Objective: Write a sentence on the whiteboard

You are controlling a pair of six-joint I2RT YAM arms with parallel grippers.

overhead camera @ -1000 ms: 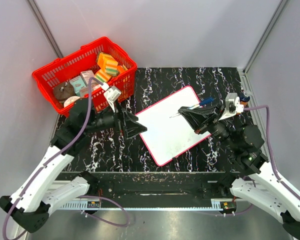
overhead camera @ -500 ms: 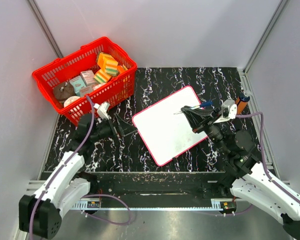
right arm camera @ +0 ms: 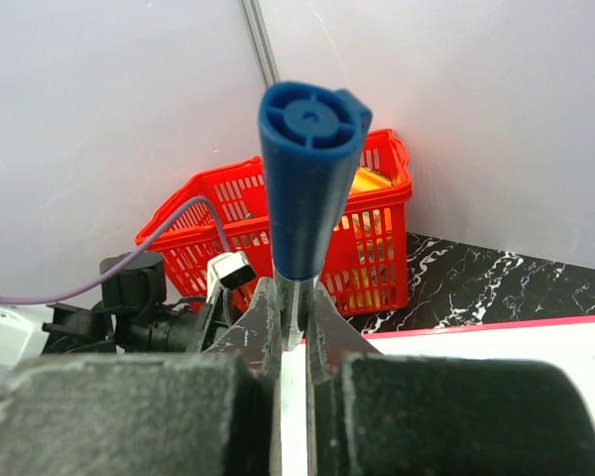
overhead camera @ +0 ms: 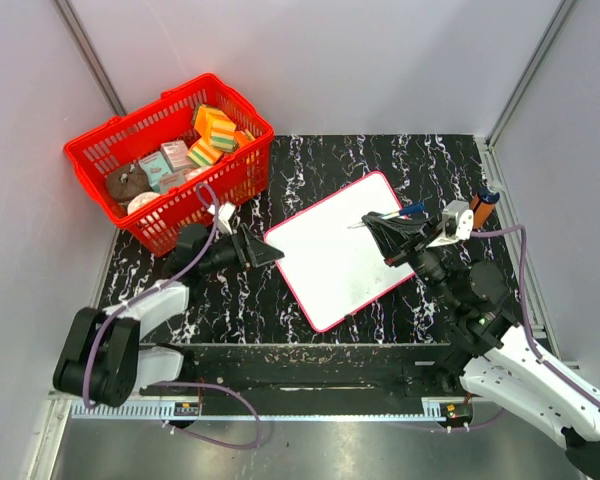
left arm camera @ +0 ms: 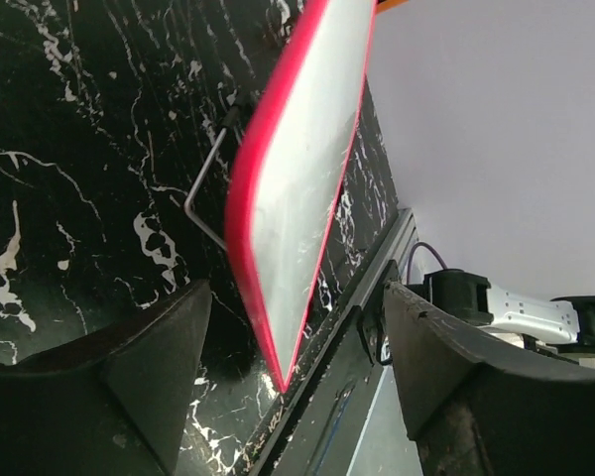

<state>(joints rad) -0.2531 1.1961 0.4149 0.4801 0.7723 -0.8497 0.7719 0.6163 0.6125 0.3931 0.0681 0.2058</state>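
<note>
The whiteboard (overhead camera: pixel 345 255) lies flat near the middle of the black marbled table (overhead camera: pixel 380 160). It is turned at a slant, with one rounded corner pointing toward the far right corner of the table and its opposite corner toward the near edge. Its red-pink rim shows all round in the top view. The surface reads as plain white from above, and any writing is too fine to make out.

Over the far part of the board, the right gripper (overhead camera: pixel 372 220) is clamped on a blue marker (overhead camera: pixel 413 207). In the right wrist view the marker's blue butt end (right arm camera: pixel 307 188) rises between the closed fingers (right arm camera: pixel 263 327), with the board (right arm camera: pixel 476 342) below. Whether the tip touches the board cannot be told.

At the board's left corner the left gripper (overhead camera: pixel 270 255) rests low over the table, its jaws spread wide. The left wrist view shows the board's rimmed corner (left arm camera: pixel 297 178) in the gap between the two fingers (left arm camera: pixel 129 377), touching neither. A thin bent wire (left arm camera: pixel 203 188) sits just beside the board's edge.

A red basket (overhead camera: pixel 240 170) filled with coloured sponges and small boxes stands at the far left corner. A small orange-and-dark object (overhead camera: pixel 486 199) lies near the right edge.
</note>
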